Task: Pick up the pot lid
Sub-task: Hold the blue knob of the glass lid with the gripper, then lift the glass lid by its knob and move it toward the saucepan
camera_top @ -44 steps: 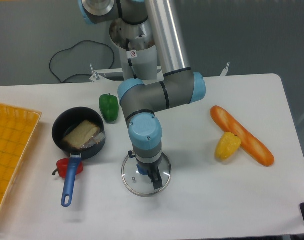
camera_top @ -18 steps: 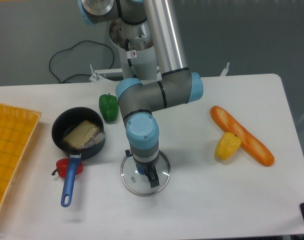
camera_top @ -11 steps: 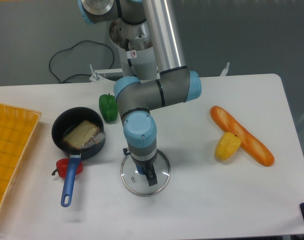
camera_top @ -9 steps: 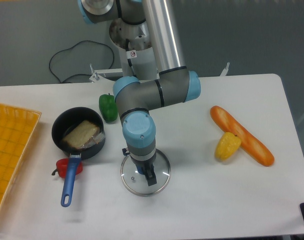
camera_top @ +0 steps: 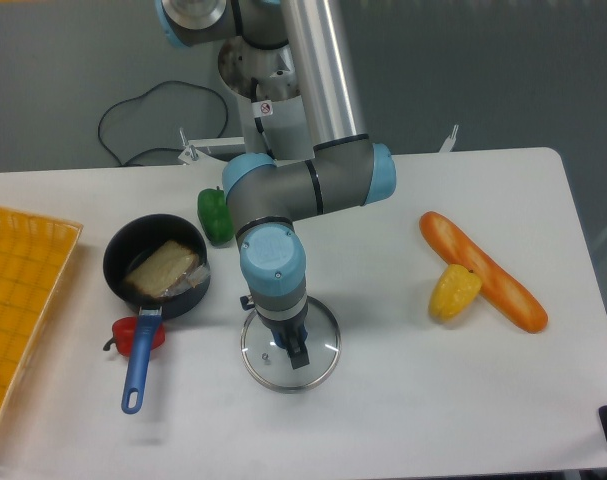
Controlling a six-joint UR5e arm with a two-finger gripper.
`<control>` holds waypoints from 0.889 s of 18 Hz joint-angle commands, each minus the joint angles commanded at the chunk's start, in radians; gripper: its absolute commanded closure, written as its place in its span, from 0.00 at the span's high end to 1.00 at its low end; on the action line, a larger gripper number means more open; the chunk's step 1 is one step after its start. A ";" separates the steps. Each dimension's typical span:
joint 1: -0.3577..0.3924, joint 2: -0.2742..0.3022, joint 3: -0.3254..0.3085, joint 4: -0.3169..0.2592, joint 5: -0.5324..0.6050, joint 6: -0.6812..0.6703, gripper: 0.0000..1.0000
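Right of the black two-finger claw (camera_top: 274,331) as viewed: long, plain orange tapered item (camera_top: 461,250); lumpy yellow item (camera_top: 455,292). Left: round black pan (camera_top: 115,252), plain blue handle (camera_top: 137,372); glossy red pepper (camera_top: 124,333).

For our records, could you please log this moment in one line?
gripper: open | position: over glass pot lid | lid: on table

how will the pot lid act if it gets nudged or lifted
The pot lid looks like clear glass, so probably stiff but breakable. Lying flat, it would likely slide rather than roll. The blue knob near its middle suggests a fairly level lift.
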 joint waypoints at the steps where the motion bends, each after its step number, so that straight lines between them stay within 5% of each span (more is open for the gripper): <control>1: -0.002 0.000 0.000 0.000 0.002 0.000 1.00; 3: -0.002 -0.002 0.000 0.000 0.000 0.000 0.99; 8: 0.000 -0.002 0.003 0.000 0.002 0.000 0.69; 16: 0.000 -0.005 0.011 -0.009 0.002 0.000 0.63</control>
